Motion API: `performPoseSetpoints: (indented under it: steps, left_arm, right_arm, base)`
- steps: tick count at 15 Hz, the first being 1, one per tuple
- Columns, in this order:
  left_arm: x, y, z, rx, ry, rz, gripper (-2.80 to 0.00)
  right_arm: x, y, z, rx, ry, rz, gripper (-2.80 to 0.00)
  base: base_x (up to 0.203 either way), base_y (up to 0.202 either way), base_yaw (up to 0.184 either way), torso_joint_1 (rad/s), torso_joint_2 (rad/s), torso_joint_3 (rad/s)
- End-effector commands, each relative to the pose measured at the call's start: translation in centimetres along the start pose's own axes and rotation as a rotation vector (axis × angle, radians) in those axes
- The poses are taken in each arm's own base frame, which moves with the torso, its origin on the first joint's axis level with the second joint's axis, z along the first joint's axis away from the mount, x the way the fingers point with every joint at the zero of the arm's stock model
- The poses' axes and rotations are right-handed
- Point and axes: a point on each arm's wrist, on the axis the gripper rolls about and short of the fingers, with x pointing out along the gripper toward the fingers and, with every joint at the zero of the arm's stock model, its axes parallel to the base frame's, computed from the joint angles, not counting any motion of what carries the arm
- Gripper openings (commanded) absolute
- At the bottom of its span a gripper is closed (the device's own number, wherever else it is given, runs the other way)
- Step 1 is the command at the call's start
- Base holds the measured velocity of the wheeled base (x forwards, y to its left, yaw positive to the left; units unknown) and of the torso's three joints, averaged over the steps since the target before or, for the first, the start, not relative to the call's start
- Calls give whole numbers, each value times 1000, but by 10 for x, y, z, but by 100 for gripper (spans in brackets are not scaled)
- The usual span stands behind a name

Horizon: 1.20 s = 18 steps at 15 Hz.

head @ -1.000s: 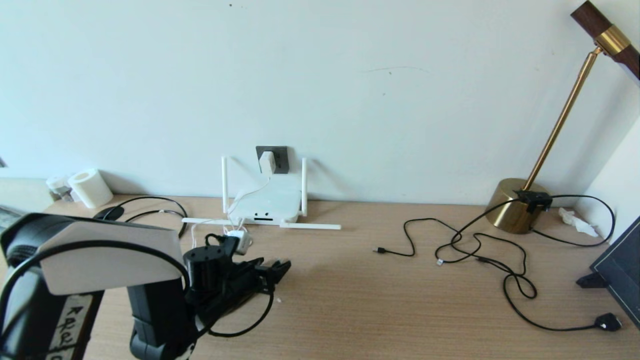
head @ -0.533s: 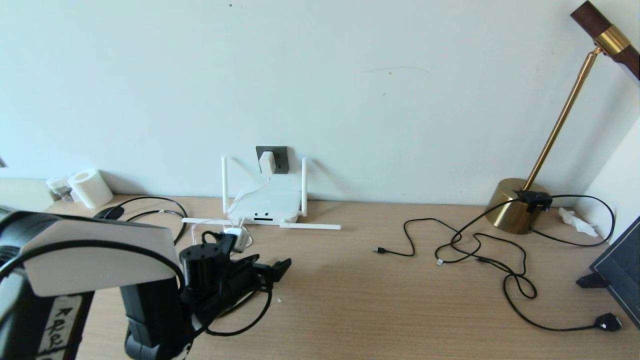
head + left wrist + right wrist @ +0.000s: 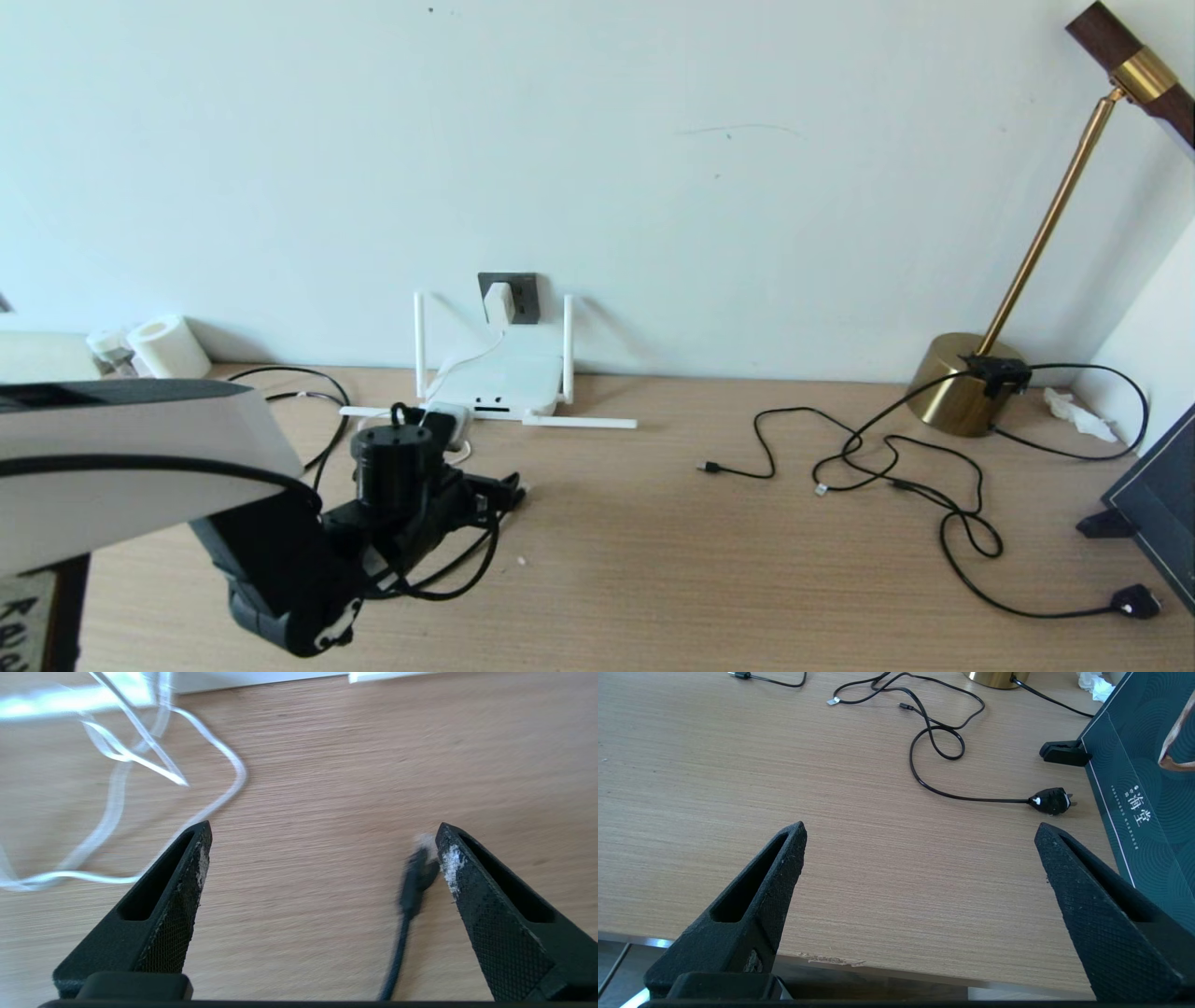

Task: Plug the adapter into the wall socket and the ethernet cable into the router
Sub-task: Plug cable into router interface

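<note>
While the small white cube-shaped adapter already sits in the dark grey square wall socket, you are on the second half of the job, as I read it: the ethernet cable. Starting at the left of the wooden desk, your left gripper hangs low over the wood, just in front of the flat white router with its thin stick antennas. Its jaws stand wide apart and hold nothing. In the left wrist view, the black ethernet cable lies on the desk just inside one fingertip, its clear plug tip pointing away from the wrist; whether it touches that finger you cannot tell. The adapter's thin white cord loops loosely off to the other side.

Next, you would centre the jaws over the plug's black boot, close on it, then line the tip up with the router's dark slots.

Further right, loose thin black cables sprawl beside a brass lamp base. Your right gripper waits near the desk's front edge, jaws spread and empty.
</note>
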Motion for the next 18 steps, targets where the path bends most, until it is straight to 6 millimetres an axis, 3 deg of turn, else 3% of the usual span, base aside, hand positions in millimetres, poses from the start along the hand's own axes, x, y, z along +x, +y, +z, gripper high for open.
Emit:
performPoseSetpoints:
  steps: [1, 6, 12, 18]
  left_arm:
    - [-3, 2, 26, 62, -13, 48, 0]
    - [-6, -11, 46, 421, -1, 52, 0]
    - [-14, -40, 33, 629, 124, -25, 0]
    - [-14, -63, 33, 725, 214, 70, 0]
  right_arm:
    - [0, 0, 0, -1, 2, 1, 0]
    - [0, 0, 0, -1, 2, 1, 0]
    - [0, 0, 0, -1, 2, 1, 0]
    - [0, 0, 0, -1, 2, 1, 0]
  base:
    - [0, 0, 0, 0, 0, 0]
    - [0, 0, 0, 0, 0, 0]
    - [0, 0, 0, 0, 0, 0]
    - [0, 0, 0, 0, 0, 0]
